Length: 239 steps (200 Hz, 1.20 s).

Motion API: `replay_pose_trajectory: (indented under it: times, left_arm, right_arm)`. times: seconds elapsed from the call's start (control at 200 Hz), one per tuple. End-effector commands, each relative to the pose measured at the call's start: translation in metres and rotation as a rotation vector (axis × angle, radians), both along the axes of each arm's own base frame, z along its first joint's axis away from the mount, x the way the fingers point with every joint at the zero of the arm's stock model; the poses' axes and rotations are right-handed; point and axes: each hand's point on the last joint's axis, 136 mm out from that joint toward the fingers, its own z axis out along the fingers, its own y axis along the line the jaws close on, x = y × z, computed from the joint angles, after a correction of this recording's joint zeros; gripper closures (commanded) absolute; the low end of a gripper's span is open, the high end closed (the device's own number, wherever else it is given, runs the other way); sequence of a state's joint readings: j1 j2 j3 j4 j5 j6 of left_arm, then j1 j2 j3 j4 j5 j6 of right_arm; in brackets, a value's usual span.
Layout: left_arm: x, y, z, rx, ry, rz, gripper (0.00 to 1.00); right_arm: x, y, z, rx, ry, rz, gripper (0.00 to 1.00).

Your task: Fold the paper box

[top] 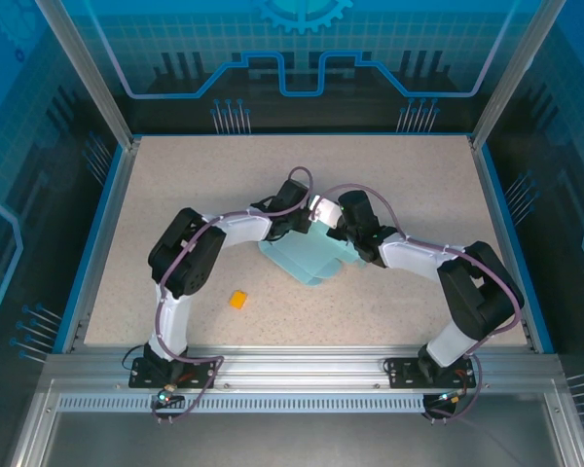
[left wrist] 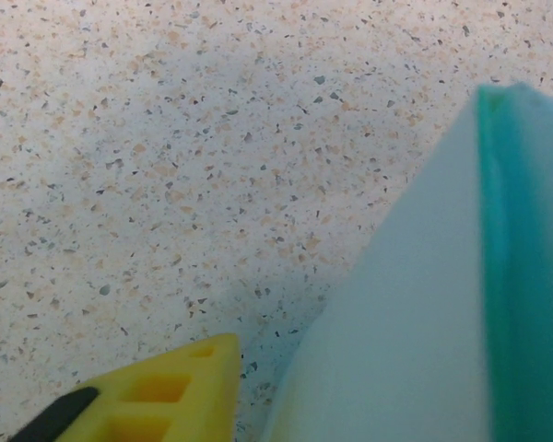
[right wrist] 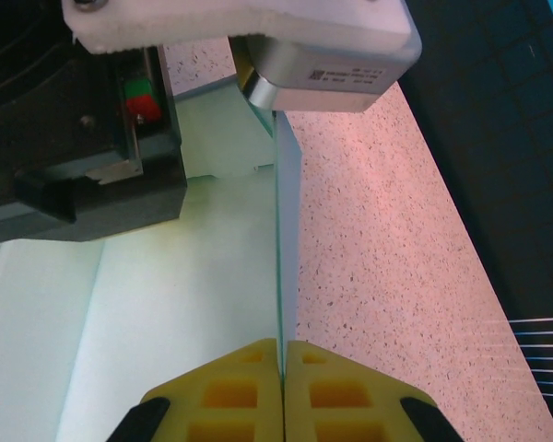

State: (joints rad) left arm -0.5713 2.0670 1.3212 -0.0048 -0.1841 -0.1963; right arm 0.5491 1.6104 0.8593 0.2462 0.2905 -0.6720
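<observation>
Top external: paper box [top: 307, 261] at the middle of the bench [top: 419, 175], left gripper [top: 310, 232] and right gripper [top: 339, 236] both at its far edge. Left wrist: card just right of one yellow finger [left wrist: 166, 396]; opening impossible to judge. Right wrist: pinched shut on an upright panel, long edge running away from the fingertips.

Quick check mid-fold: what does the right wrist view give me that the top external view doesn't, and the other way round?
Right wrist: the right gripper pinched shut on a thin panel of the paper box, seen edge-on. Top external: the small orange block lying loose on the table beside the left arm, apart from the box, and both arms meeting over the box mid-table. Both: the pale blue box and the speckled tabletop.
</observation>
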Motion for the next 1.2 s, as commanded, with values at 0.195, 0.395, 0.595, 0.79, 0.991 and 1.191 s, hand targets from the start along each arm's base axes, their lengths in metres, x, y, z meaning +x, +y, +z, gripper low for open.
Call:
replay_pose_trajectory:
  times: [0.195,0.395,0.595,0.79,0.991,1.191]
  left_arm:
    - [0.001,0.013,0.036,-0.103,-0.062,-0.007,0.52]
    - [-0.004,0.010,0.055,-0.180,-0.089,-0.066,0.43]
    - [-0.003,0.010,0.058,-0.227,-0.088,-0.107,0.44]
    - [-0.002,0.005,0.049,-0.210,-0.071,-0.150,0.50]
    - [0.000,0.000,0.034,-0.200,-0.051,-0.172,0.57]
    - [0.001,-0.003,0.027,-0.204,-0.038,-0.185,0.66]
  right_arm:
    - [-0.008,-0.004,-0.012,-0.026,0.058,-0.004,1.00]
    - [-0.008,-0.004,-0.012,-0.028,0.058,-0.005,1.00]
    - [-0.008,-0.004,-0.012,-0.025,0.056,-0.005,1.00]
    - [-0.008,-0.004,-0.012,-0.025,0.056,-0.005,1.00]
    - [-0.008,-0.004,-0.012,-0.027,0.056,-0.006,1.00]
    - [-0.008,-0.004,-0.012,-0.027,0.056,-0.005,1.00]
